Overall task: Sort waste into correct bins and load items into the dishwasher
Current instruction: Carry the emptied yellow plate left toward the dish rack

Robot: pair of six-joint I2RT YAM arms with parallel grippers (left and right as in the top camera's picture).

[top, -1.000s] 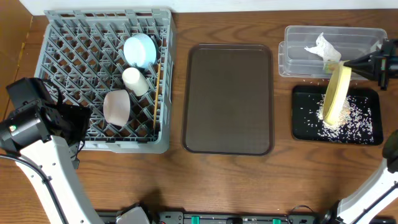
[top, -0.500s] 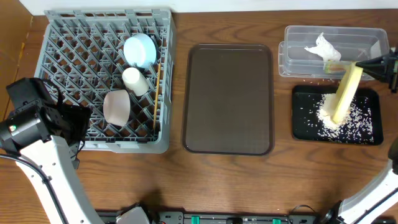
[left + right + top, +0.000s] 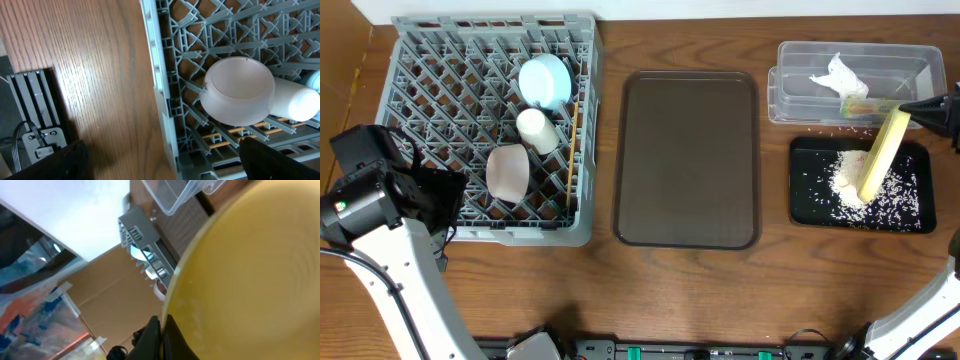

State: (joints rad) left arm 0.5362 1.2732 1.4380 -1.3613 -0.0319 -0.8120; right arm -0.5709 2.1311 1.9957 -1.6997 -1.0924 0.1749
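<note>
1. Nearest the robot, at the front left of the surface (image 3: 700, 290), the left gripper (image 3: 170, 162) hangs over the edge of the grey dish rack (image 3: 420, 60), its fingers spread wide with nothing between them
2. On the right, the black tray (image 3: 800, 215) holds a heap of beige rice grains (image 3: 845, 185), with more grains scattered across its floor
3. Above that heap the right gripper (image 3: 912, 104) is clamped tight on the upper rim of the pale yellow plate (image 3: 880, 155); the plate stands steeply tilted on edge, its lower rim down at the rice
4. Between tray and rack lies the brown serving tray (image 3: 688, 160), flat on the surface
5. Inside the rack, going back: the white bowl (image 3: 507, 170) lies on its side, the white cup (image 3: 535, 128) is right beside it, the chopsticks (image 3: 571, 150) run along the right-hand wall, and the light blue bowl (image 3: 545, 80) sits farthest in
6. Farthest on the right, just behind the black tray, the clear tub (image 3: 790, 60) holds the crumpled white napkin (image 3: 838, 75) and the yellow-green wrapper (image 3: 857, 103); a few stray grains lie on the surface between tub and tray
</note>
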